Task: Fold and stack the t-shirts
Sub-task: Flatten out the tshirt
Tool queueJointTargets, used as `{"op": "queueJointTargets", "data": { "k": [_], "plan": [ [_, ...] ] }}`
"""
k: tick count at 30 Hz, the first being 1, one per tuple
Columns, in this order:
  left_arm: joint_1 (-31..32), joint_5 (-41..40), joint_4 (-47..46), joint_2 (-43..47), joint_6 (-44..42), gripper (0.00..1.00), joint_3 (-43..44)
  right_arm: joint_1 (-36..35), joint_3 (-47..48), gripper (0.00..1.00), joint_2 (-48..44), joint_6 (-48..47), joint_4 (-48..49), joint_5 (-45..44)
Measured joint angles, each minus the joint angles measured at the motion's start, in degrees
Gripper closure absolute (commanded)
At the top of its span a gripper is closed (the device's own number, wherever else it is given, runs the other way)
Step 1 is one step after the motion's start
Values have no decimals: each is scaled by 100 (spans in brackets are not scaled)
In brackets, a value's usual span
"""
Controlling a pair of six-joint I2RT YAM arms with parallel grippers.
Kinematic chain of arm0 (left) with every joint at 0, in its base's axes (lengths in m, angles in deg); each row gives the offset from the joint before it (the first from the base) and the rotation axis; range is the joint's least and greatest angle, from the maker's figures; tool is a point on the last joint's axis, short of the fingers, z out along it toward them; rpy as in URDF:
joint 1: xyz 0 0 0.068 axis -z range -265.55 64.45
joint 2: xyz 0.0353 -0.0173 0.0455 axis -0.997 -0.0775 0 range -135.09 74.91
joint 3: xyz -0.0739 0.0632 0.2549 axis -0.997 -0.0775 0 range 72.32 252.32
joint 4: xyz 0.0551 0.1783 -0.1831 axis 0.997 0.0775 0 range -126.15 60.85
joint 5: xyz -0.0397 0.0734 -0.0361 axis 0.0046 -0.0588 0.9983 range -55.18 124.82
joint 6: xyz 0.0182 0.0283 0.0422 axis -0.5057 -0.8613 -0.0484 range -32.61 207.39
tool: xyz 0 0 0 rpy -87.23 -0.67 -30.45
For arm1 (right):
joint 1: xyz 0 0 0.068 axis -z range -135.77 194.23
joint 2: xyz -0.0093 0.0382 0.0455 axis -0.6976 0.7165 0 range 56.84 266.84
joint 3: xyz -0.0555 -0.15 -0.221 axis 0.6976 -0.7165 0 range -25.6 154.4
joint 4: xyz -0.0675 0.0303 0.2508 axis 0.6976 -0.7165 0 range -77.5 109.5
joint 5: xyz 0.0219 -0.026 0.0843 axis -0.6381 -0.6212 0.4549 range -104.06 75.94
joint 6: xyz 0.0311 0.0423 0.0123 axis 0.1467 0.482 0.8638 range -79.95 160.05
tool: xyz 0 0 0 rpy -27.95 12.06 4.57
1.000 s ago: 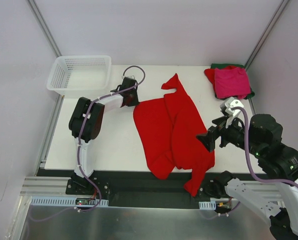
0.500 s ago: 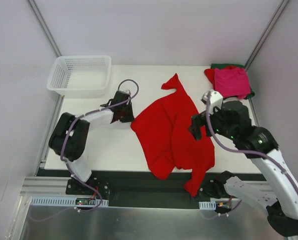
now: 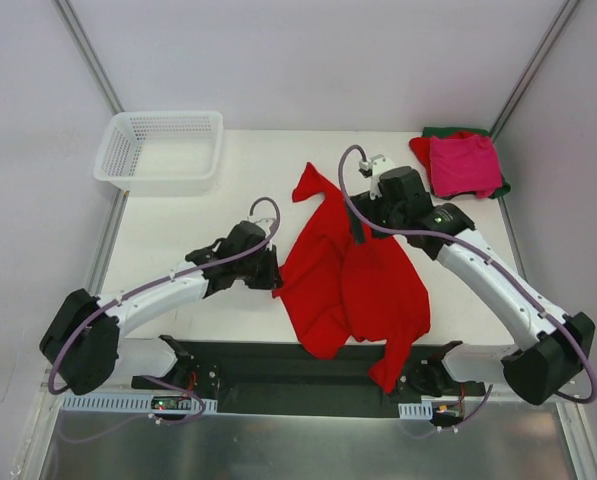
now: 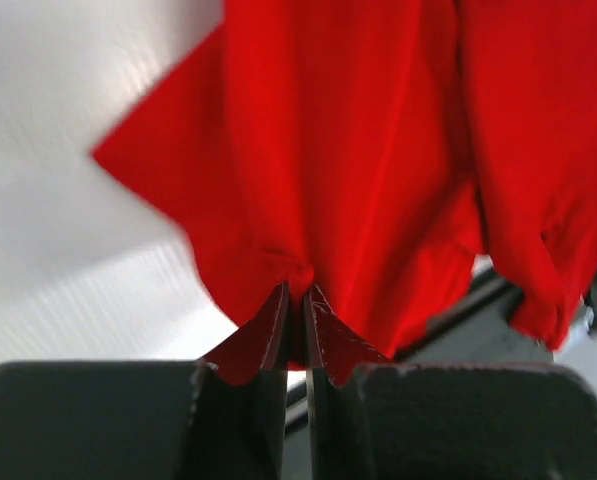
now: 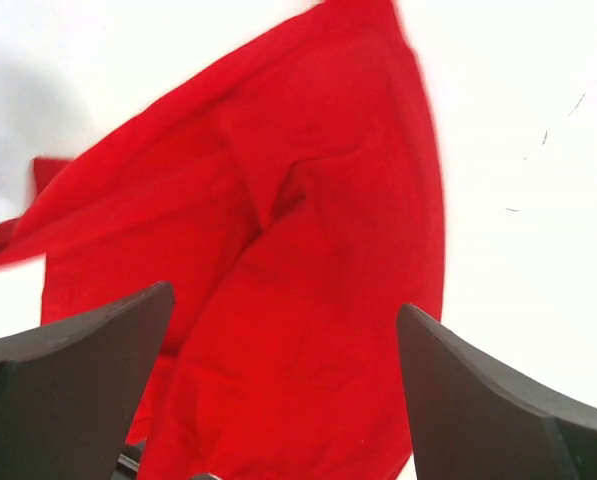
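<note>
While left fingers (image 4: 281,335) clamp the red t-shirt (image 3: 368,285), right fingers (image 5: 78,360) gape wide, empty.

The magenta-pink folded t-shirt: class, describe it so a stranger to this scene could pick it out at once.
On the white table, go to the far right corner, where folded shirts are stacked. The magenta-pink t-shirt is the top one. Only it is pink: a red shirt and a dark green shirt peek out beneath, and the bright red t-shirt sprawls mid-table.
</note>
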Motion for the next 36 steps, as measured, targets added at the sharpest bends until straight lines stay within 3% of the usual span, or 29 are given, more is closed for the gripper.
{"op": "queueJointTargets", "data": {
  "k": [8, 13, 25, 36],
  "plan": [
    [492, 332, 852, 1650, 299, 94, -404, 7, 614, 4, 1294, 48, 487, 9],
    [490, 321, 1388, 2474, 450, 94, -535, 20, 1049, 4, 2295, 76, 675, 798],
    [492, 319, 1952, 2771, 656, 95, -680, 17, 3082, 3, 4170, -649, 345, 3252],
    [492, 315, 2000, 2879, 721, 95, -682, -17, 3705, 1, 5451, -1456, -474, 4507]
  ]
}}
